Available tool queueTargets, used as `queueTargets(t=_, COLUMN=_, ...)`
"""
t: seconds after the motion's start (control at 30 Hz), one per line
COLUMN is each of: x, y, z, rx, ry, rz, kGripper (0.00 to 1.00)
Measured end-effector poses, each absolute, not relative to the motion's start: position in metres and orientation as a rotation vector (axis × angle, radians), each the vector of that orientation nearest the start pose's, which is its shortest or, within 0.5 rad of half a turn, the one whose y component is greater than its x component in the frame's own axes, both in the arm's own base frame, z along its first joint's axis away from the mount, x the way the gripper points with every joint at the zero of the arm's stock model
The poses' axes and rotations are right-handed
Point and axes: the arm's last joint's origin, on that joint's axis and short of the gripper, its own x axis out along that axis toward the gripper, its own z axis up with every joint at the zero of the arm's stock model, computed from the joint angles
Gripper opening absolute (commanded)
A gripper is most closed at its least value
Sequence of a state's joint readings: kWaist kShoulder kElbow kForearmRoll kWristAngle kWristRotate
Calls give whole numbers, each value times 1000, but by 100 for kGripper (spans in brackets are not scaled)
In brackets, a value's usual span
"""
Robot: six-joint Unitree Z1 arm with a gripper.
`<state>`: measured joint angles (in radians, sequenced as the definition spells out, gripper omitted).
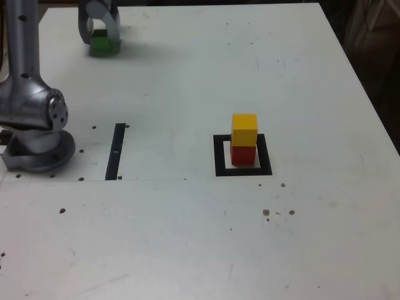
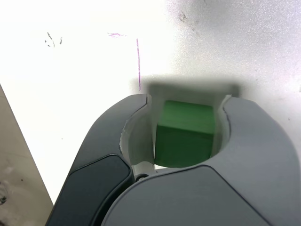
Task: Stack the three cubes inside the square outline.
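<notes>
White, lightly scuffed tabletop (image 1: 187, 237) carries a thick black square outline (image 1: 220, 156) holding 2 stacked blocks, small yellow cube (image 1: 244, 129) on small red cube (image 1: 243, 154). At the exterior view's far left, the grey gripper (image 1: 100, 39) straddles the small green cube (image 2: 184, 134), jaws slightly apart around it. Closing squarely on opposite faces should prevent twisting.
</notes>
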<state>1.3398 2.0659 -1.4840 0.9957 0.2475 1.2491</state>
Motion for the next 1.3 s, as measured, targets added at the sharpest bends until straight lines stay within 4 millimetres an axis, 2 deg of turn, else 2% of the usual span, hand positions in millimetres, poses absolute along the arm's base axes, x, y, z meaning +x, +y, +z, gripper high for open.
queueTargets(t=0.33, x=81, y=370, z=223, rx=-19, ry=1794, rz=129, kGripper=38)
queueTargets(t=0.63, x=106, y=354, z=235, rx=18, ry=1776, rz=123, kGripper=38)
queueTargets(t=0.9, x=133, y=330, z=252, rx=71, ry=1751, rz=109, kGripper=38)
queueTargets(t=1.1, x=161, y=297, z=262, rx=120, ry=1743, rz=64, kGripper=38)
queueTargets(t=1.3, x=180, y=265, z=270, rx=154, ry=1732, rz=33, kGripper=38)
